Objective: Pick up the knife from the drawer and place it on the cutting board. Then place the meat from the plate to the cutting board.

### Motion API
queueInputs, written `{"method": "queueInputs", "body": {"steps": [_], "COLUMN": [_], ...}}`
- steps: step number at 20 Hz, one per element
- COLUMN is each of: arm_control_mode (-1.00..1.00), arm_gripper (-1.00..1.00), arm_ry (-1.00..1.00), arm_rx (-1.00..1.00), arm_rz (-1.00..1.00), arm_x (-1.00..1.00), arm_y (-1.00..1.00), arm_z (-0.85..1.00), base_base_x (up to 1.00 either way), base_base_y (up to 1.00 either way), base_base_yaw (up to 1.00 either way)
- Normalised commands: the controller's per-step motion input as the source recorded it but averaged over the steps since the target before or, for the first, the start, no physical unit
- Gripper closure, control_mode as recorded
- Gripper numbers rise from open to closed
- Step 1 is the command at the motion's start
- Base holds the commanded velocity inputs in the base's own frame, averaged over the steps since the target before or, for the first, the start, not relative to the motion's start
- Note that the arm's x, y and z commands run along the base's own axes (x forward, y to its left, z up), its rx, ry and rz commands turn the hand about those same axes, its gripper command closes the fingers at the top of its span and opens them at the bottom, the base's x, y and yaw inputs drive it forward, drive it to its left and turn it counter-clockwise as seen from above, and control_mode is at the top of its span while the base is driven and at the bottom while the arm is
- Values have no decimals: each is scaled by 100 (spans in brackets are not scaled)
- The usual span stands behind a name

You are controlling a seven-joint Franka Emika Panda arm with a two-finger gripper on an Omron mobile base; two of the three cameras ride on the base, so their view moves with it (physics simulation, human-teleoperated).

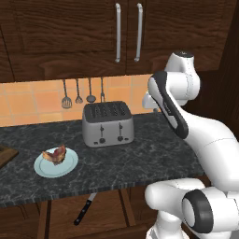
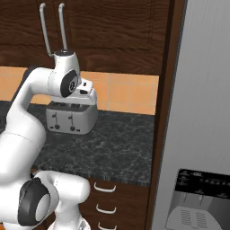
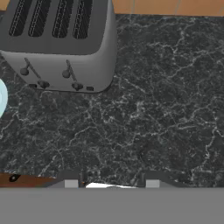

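Left base view showed the knife [image 1: 84, 210] lying diagonally in the drawer [image 1: 65, 212], below the counter. The gripper [image 3: 109, 181] hovered high above, fingertips apart, gripping nothing

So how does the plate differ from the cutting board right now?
The plate is round and pale blue-green; the cutting board is brown wood with straight edges. The plate carries the meat; the visible part of the cutting board is bare. The plate shows whole; the cutting board is cut by the frame edge. Both lie flat on the dark counter.

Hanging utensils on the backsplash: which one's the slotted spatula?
The leftmost utensil, beside the small spoon, has a wide head with slots. The ladle has a round bowl; the rightmost is narrow.
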Motion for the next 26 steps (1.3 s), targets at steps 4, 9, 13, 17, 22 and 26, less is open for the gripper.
{"method": "queueInputs", "body": {"steps": [4, 9, 13, 17, 22, 26], "arm_control_mode": [-100, -100, -100, -100, -100, -100], "arm_gripper": [-100, -100, -100, -100, -100, -100], "arm_ry": [2, 0, 4, 1, 5, 5], "arm_rx": [-1, -4, -5, 0, -7, -2], "arm_rz": [1, 10, 12, 30, 72, 67], "arm_x": [-27, -34, -35, -38, -39, -30], "arm_y": [0, 9, 10, 4, 5, -2], "arm_z": [-5, -5, -12, -10, -44, -40], "base_base_x": [0, 0, 0, 0, 0, 0], "base_base_y": [0, 0, 0, 0, 0, 0], "base_base_yaw": [0, 0, 0, 0, 0, 0]}}
